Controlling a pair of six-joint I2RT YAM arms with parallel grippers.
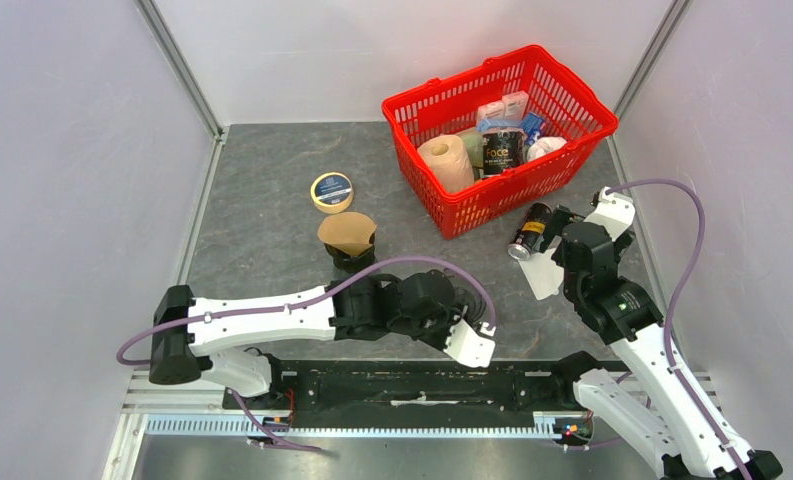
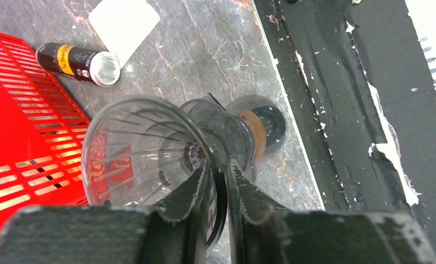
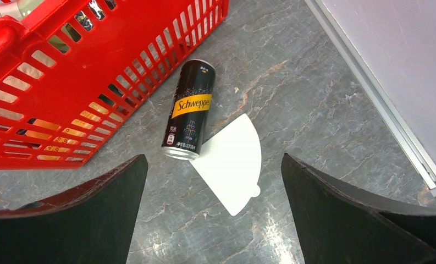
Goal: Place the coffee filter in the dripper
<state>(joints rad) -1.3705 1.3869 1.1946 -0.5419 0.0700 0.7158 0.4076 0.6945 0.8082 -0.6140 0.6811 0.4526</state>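
Two robot arms: one left arm and one right arm. One red basket at one o'clock on the table, holding one tan paper roll, one black tin and pale packets too crowded to count. One black can and one white filter at three o'clock. One brown filter and one round tin toward eleven o'clock. One clear dripper.

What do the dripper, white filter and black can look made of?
The dripper looks clear glossy plastic or glass, unclear which: the table shows through its ribbed wall. The filter looks thin matte white paper, lying flat. The can looks metal, probably aluminium: silvery end, glossy printed body.
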